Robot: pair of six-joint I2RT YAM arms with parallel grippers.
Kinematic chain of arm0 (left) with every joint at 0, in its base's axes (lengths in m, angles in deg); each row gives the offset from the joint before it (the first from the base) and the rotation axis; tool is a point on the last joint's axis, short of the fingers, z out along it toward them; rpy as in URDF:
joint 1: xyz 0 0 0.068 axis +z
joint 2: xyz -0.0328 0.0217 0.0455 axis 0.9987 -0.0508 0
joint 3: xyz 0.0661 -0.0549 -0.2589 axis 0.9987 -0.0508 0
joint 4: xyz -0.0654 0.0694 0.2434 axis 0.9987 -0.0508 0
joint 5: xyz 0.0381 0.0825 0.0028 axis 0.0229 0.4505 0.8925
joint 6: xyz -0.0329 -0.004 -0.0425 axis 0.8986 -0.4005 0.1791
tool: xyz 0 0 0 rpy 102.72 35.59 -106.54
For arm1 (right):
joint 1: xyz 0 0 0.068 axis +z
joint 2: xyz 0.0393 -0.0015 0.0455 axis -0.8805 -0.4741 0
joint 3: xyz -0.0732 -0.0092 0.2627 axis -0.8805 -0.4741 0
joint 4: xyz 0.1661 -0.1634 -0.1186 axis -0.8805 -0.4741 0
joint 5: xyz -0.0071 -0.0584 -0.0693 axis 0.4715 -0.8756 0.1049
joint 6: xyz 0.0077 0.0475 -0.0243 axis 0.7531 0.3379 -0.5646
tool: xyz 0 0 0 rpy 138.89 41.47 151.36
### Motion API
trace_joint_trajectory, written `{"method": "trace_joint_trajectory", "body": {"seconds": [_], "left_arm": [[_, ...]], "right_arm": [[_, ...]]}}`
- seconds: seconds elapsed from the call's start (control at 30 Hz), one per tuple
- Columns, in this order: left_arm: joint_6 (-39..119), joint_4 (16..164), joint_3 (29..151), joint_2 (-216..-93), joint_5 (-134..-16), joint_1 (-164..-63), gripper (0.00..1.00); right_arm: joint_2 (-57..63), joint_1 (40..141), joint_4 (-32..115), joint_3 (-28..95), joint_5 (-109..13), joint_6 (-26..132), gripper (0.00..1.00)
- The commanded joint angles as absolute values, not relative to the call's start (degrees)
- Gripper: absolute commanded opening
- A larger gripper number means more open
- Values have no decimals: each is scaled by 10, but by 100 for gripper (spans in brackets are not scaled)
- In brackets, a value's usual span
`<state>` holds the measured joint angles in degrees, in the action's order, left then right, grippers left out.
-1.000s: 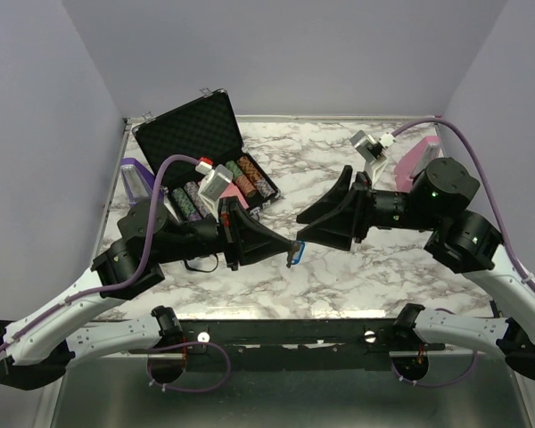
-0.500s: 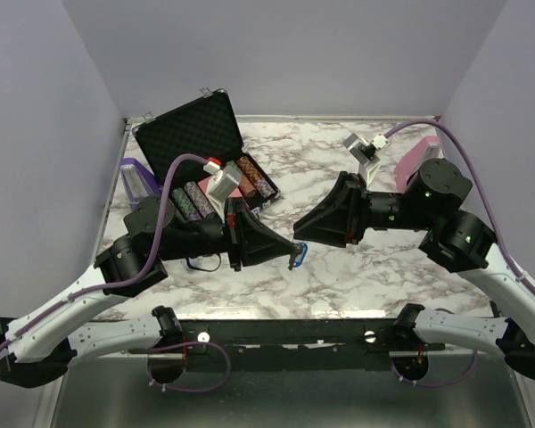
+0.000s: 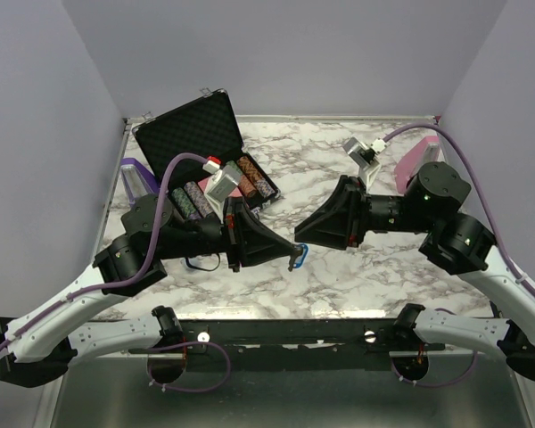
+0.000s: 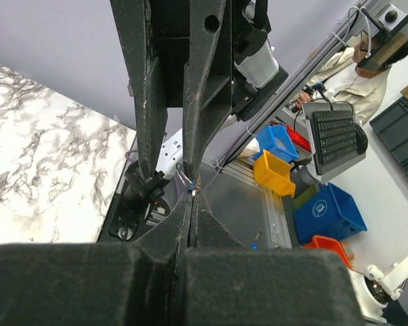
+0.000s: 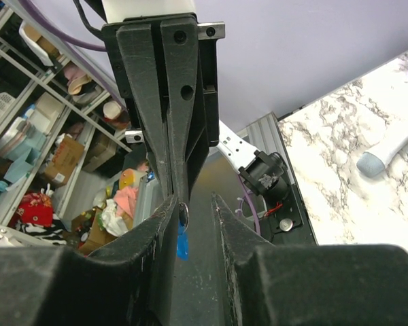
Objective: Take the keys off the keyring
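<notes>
A: Currently: left claw clamped on keyring, aloft over worktop; right claw slightly parted, empty, beside it.
B: Key indistinct; advise pinching it alone, sliding slowly along coil.

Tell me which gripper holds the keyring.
The left gripper: its fingers are shut on the keyring; the right gripper is open.

Overhead camera looks down from behind; both wrist cameras face each other closely, sharing the keyring.
</notes>
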<state>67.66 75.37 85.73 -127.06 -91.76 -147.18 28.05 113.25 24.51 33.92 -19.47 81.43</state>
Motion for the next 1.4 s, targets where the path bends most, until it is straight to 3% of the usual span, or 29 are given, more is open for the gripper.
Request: {"method": "trace_joint_trajectory", "body": {"seconds": [0.0,0.1,0.3,0.7,0.97,1.37], "left_arm": [[667,774,877,-1270,-941,-1474,0],[667,783,877,-1271,-953,-1474,0],[665,794,876,-1267,-970,-1474,0],[653,784,889,-1274,-968,-1474,0],[651,778,894,-1278,-966,-1473,0],[653,772,892,-1277,-968,-1474,0]], "right_arm": [[288,1136,252,328,-186,814,31],[290,1136,256,323,-186,816,22],[295,1136,257,319,-187,815,14],[295,1136,278,314,-160,829,10],[297,1136,293,313,-142,836,1],[308,1136,284,318,-158,828,1]]}}
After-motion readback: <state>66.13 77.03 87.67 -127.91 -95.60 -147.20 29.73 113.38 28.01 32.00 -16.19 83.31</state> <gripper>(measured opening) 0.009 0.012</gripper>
